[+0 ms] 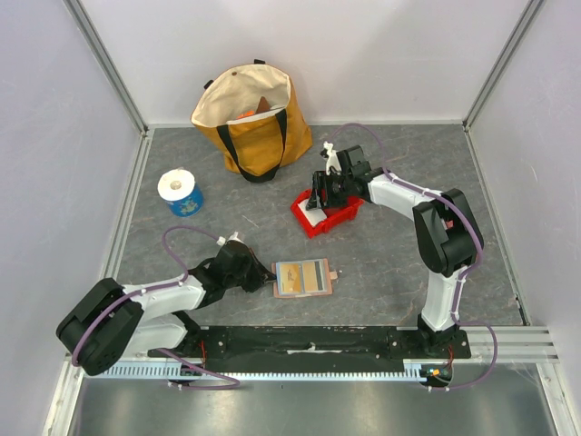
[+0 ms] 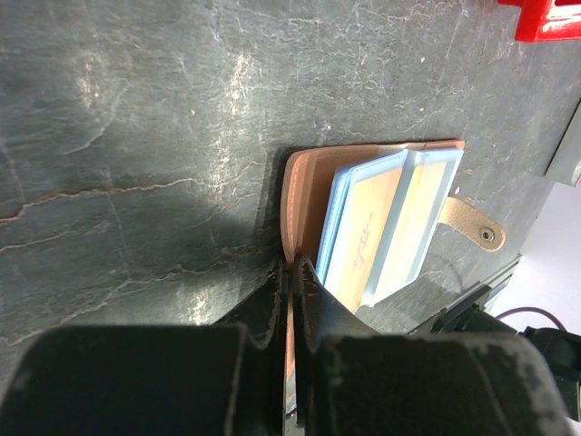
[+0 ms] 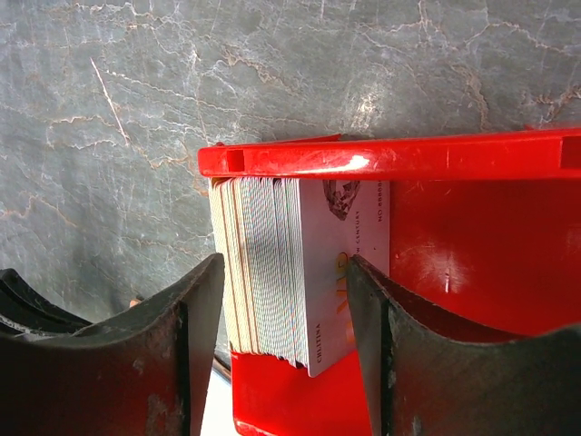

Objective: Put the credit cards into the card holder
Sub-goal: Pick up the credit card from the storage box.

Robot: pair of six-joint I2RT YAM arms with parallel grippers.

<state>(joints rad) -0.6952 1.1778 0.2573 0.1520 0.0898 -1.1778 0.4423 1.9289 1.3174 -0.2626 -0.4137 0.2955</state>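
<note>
Top view, far left, 10 o'clock on the grey table (image 1: 390, 263): white roll on a blue base (image 1: 182, 192), standing alone. At 12 o'clock, against the back wall: yellow tote bag (image 1: 259, 136), mouth open, black straps hanging down its front.

Your left gripper (image 1: 269, 272) lies low at 7 o'clock, pointing toward 3 o'clock. The left wrist view shows its jaws clenched, with a thin tan strip pinched between them. That strip is the near edge of the card holder (image 2: 304, 195), so you have the left gripper (image 2: 290, 268) clamped on it.

The card holder (image 1: 304, 277) lies open and flat at 6 o'clock, touching the left fingertips. Two light-blue-edged cards (image 2: 372, 227) lie side by side on its inner face; you cannot tell whether they sit in slots. The snap tab (image 2: 472, 225) sticks out from its far side, flat on the table.

At 1 o'clock from the holder, well apart from it: red bin (image 1: 343, 214). A stack of credit cards (image 3: 272, 272) stands on edge inside, against the bin's wall (image 3: 390, 154).

Your right gripper (image 1: 318, 198) reaches down into the bin. The right wrist view shows its jaws spread, one on each side of the stack, with the right gripper (image 3: 283, 263) straddling it. One fingertip (image 3: 363, 300) sits against the front card's face.
</note>
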